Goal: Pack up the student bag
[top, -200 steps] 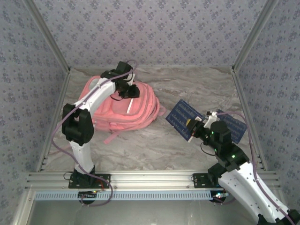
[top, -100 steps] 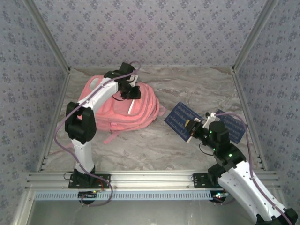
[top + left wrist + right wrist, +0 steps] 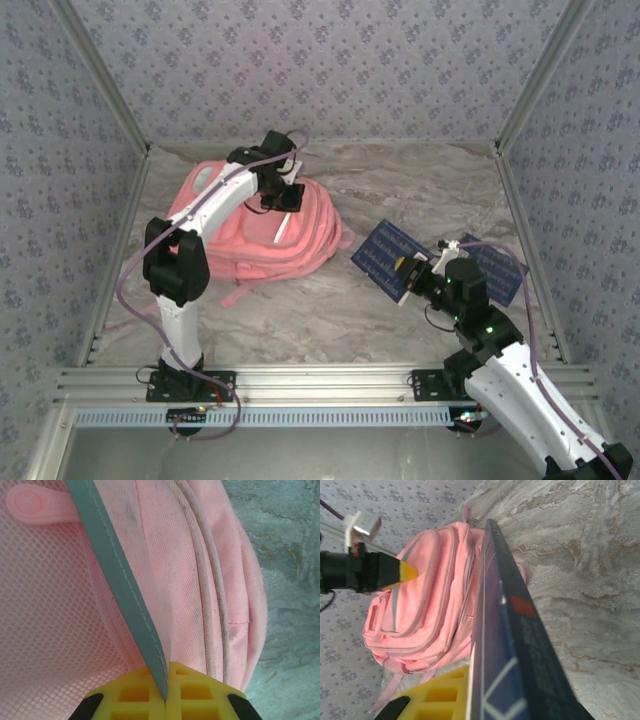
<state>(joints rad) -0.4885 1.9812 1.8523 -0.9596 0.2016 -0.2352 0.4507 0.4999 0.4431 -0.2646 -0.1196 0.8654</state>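
Observation:
The student bag, a big pink backpack, lies flat at the back left of the table. My left gripper sits on top of it. In the left wrist view its yellow pads are shut on the bag's grey stripe, beside pink mesh. The right gripper is shut on a dark blue book and holds it tilted above the table, right of the bag. In the right wrist view the book stands edge-on in front of the bag, hiding one finger; the left gripper's yellow tip rests on the bag.
A second dark blue book lies on the marble table behind the right arm. Patterned walls close in the back and both sides. A metal rail runs along the near edge.
The left gripper has closed onto the bag's grey stripe and shifted a little to the right on the bag. The right gripper with the book has hardly moved.

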